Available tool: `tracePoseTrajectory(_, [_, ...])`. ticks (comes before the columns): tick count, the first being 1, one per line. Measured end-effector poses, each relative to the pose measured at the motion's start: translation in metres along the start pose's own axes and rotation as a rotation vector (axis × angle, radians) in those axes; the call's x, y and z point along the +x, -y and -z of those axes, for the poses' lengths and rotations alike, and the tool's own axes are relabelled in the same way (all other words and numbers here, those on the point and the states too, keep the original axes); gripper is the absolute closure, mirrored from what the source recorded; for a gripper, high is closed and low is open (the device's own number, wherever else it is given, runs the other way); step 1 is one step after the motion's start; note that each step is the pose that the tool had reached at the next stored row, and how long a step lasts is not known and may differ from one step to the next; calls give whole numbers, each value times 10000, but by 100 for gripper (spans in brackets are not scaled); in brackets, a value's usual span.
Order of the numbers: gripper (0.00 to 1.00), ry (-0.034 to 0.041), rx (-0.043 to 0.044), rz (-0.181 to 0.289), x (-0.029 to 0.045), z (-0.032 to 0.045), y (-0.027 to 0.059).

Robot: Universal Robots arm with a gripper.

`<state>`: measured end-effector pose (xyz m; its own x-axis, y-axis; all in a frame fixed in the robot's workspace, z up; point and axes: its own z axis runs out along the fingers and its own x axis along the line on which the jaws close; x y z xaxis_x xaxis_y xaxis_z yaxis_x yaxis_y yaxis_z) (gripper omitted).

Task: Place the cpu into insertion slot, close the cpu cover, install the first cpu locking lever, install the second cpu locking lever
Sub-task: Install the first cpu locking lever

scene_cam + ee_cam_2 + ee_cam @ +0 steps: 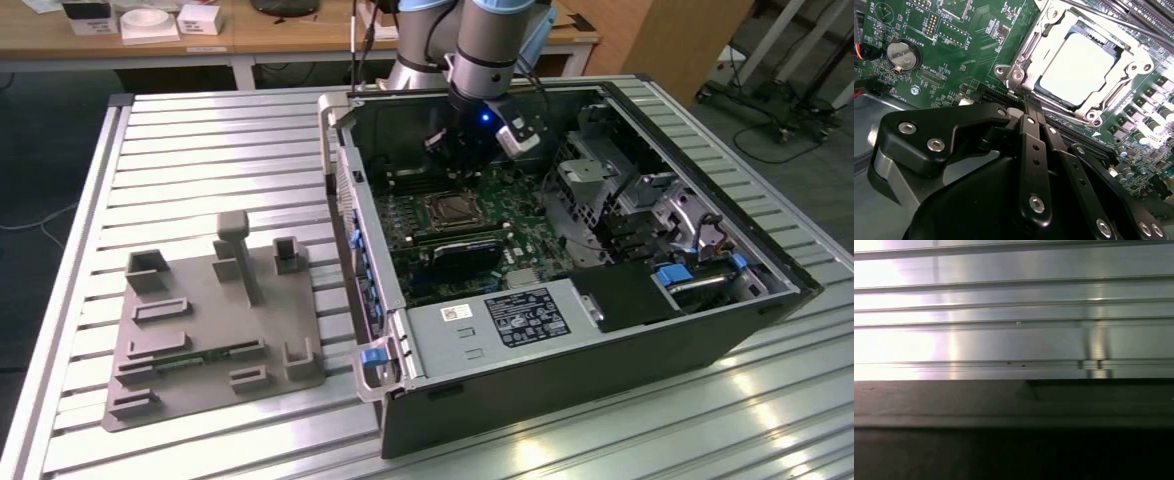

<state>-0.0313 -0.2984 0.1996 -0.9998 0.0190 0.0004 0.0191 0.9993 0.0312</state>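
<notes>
The cpu (1079,65) shows its pale silvery top in the second wrist view, lying flat in the insertion slot (454,210) on the green motherboard. The cpu cover (1030,49), a silvery metal frame, lies down around the chip's edges. A thin metal rod (1109,17) runs past the socket's far side. My gripper (1030,106) is shut, its two black fingers pressed together with nothing between them, the tips just short of the socket's corner. In the exterior view my gripper (461,155) hangs inside the open case, above and just behind the socket.
The open computer case (350,215) lies on a slatted aluminium table (1014,305). A power supply (527,315) and drive cages (627,200) fill its near and right parts. A coin battery (903,54) sits on the board. A grey fixture plate (214,320) stands on the exterior view's left.
</notes>
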Motion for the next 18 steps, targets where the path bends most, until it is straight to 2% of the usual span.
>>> tracePoseTrajectory(8, [90,2,114,1,-1,0,12])
tracePoseTrajectory(18, [90,5,304,-4,-5,-4,13])
